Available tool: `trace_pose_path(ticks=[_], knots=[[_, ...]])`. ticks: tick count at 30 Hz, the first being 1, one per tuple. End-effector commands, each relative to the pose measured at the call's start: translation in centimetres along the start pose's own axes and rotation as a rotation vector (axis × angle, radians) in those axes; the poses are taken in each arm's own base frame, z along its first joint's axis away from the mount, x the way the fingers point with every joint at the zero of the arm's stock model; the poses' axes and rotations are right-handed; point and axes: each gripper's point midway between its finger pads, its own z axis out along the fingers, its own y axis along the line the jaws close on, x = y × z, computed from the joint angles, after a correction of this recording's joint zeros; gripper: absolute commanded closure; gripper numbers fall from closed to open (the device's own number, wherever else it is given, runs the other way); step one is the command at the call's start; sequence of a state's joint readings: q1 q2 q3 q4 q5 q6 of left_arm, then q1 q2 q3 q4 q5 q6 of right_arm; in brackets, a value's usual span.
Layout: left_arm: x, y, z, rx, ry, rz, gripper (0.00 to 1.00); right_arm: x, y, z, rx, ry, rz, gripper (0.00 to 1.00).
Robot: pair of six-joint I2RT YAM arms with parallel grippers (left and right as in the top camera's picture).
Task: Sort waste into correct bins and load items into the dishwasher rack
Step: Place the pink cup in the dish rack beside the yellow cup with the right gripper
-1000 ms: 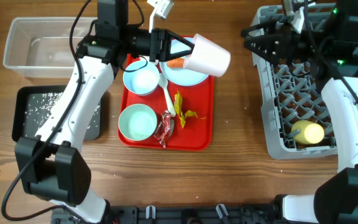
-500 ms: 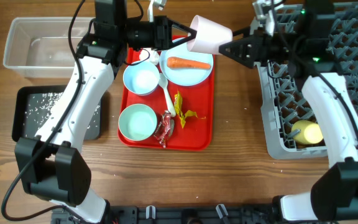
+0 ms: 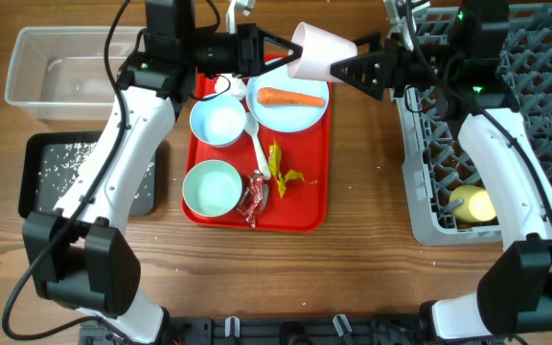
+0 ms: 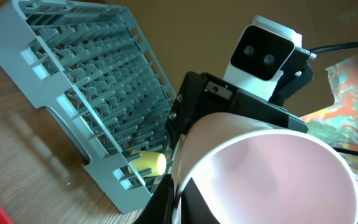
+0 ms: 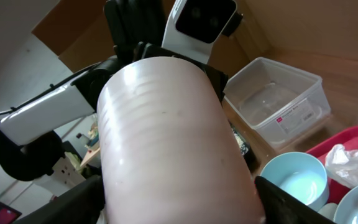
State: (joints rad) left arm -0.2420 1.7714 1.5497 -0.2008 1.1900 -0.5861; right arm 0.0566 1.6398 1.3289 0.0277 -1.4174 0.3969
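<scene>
**Pink cup.** The pink cup (image 3: 322, 53) is held in the air, clear of the worktop (image 3: 367, 192). It is above the far right corner of the red tray (image 3: 300, 206), between that tray and the dishwasher rack (image 3: 439, 153). Its long axis is close to level and runs across the worktop from one arm toward the other. The open mouth is turned toward the left arm and the closed base toward the right arm and the rack.

**Left end effector.** The left end effector (image 3: 287, 57) is clamped on the cup at its rim and carries it.

**Right end effector.** The right end effector (image 3: 338, 69) is spread wide, with one finger on each side of the cup's base end. Contact with the cup wall cannot be determined from any view.

**Other items.** A yellow cup (image 3: 474, 203) is seen lying on its side in the near part of the rack. A carrot (image 3: 292, 97) lies on the plate (image 3: 290, 117) on the tray, directly below the held cup.
</scene>
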Motion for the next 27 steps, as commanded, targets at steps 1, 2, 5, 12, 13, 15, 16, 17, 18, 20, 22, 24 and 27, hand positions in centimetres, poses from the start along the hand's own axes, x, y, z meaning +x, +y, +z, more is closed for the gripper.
trace_pose_path(ticks=[1,2,5,12,13,15,16,17,18,20,22,24,27], knots=[[-0.2,-1.4,-0.2,0.019,0.001,0.024,0.96,0.8,0.2,1.1,-0.043,0.029,0.015,0.27],[-0.2,-1.4,-0.2,0.019,0.001,0.024,0.96,0.9,0.5,1.5,-0.052,0.036,0.013,0.31],[-0.2,-1.4,-0.2,0.019,0.001,0.024,0.96,1.0,0.5,1.7,-0.055,0.039,0.013,0.38],[-0.2,-1.4,-0.2,0.019,0.001,0.023,0.82,0.9,0.5,1.5,-0.053,0.035,0.006,0.46],[-0.2,-1.4,-0.2,0.019,0.001,0.023,0.79,0.8,0.5,1.4,-0.051,0.033,0.003,0.48],[-0.2,-1.4,-0.2,0.018,0.001,0.023,0.73,0.6,0.1,0.8,-0.038,0.023,0.004,0.52],[-0.2,-1.4,-0.2,0.019,0.001,0.024,0.70,0.5,0.0,0.6,-0.032,0.018,0.004,0.52],[-0.2,-1.4,-0.2,0.018,0.001,0.024,0.68,0.3,-0.2,0.1,-0.023,0.010,0.005,0.52],[-0.2,-1.4,-0.2,0.018,0.001,0.024,0.66,0.2,-0.4,-0.3,-0.014,0.003,0.005,0.52],[-0.2,-1.3,-0.2,0.018,0.002,0.022,0.64,-0.2,-1.0,-1.5,0.009,-0.017,0.006,0.52],[-0.1,-1.3,-0.2,0.018,0.003,0.020,0.63,-0.5,-1.4,-3.1,0.025,-0.035,0.008,0.51],[-0.1,-1.3,-0.2,0.018,0.002,0.020,0.62,-0.8,-1.9,-4.2,0.048,-0.054,0.014,0.51],[-0.1,-1.3,-0.2,0.018,0.002,0.020,0.62,-0.6,-3.6,-5.7,0.130,-0.086,0.054,0.50]])
